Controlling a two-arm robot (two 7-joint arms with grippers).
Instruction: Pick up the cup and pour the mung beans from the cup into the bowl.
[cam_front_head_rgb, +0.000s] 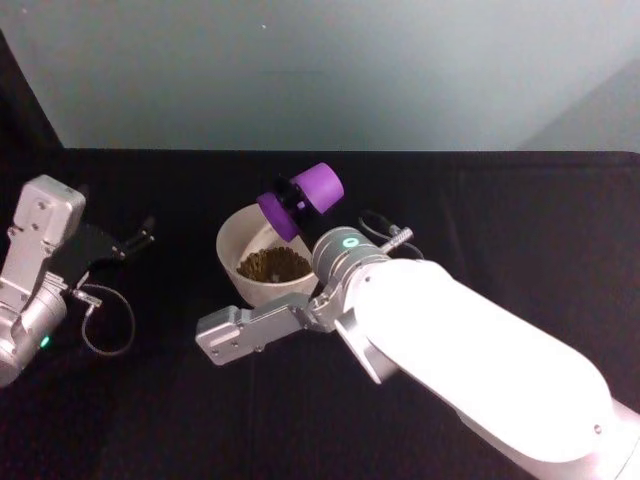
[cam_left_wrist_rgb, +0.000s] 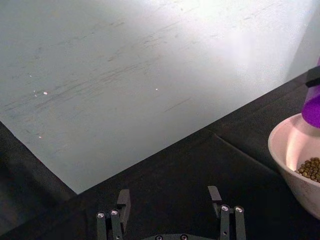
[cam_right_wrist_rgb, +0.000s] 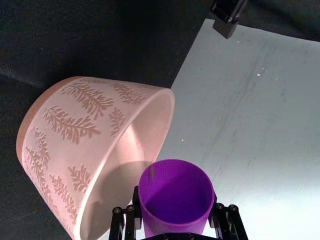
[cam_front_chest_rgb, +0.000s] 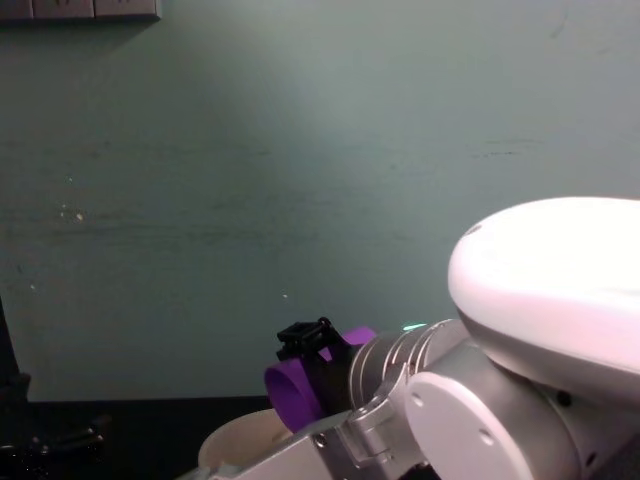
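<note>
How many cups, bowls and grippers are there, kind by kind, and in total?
cup: 1, tipped, shut in the right gripper
bowl: 1, holding mung beans
grippers: 2, the left gripper open, idle at the left
total: 4

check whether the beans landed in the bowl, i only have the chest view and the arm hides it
Observer: Yes. In the head view a pile of mung beans lies in the bottom of the bowl.
Operator: anything left in the cup
Observer: The right wrist view looks straight into the cup, which is gripped by the right end effector. No beans show inside.
Operator: and the left arm
Observer: The left end effector is open and holds nothing. It sits low over the black table, to the left of the bowl.
</note>
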